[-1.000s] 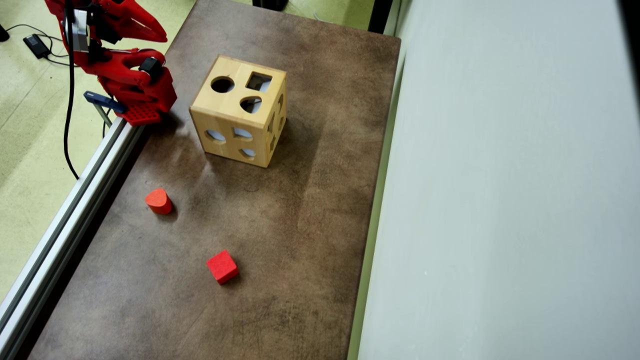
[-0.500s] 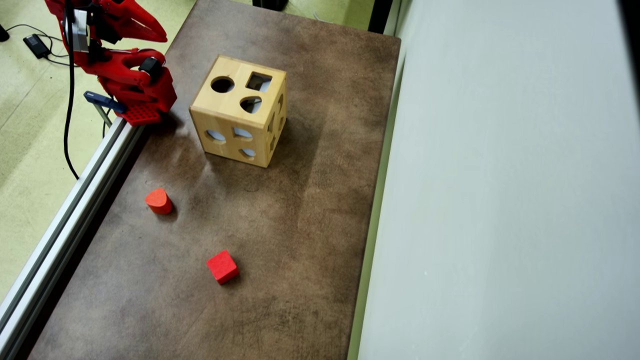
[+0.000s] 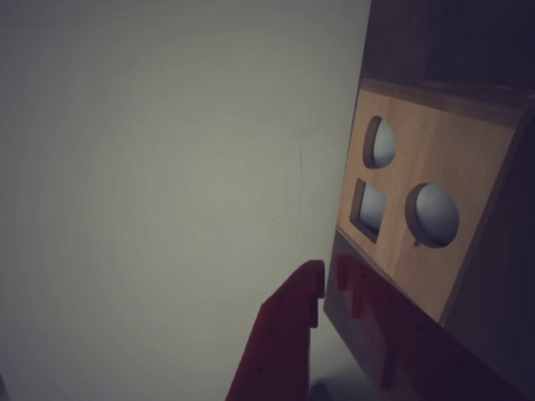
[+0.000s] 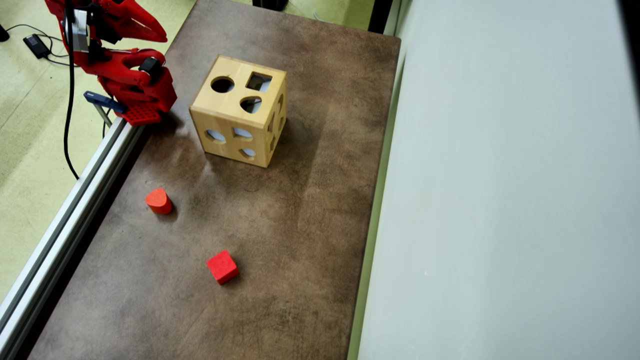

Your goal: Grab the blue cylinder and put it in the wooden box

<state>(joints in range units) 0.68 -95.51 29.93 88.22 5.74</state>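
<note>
The blue cylinder shows in neither view. The wooden box (image 4: 239, 111) stands upright on the brown table (image 4: 300, 225) toward the far end, with a round, a square and a rounded hole in its top. In the wrist view the box (image 3: 456, 167) fills the right side, three cut-outs facing me. My red gripper (image 4: 159, 35) is folded back over the arm's base at the table's far left corner, left of the box and clear of it. In the wrist view the gripper (image 3: 328, 280) has its jaws close together with nothing between them.
A red teardrop-topped block (image 4: 159, 201) and a red cube (image 4: 222, 266) lie on the table nearer than the box. An aluminium rail (image 4: 75, 200) runs along the table's left edge. A pale wall panel (image 4: 500, 200) borders the right edge.
</note>
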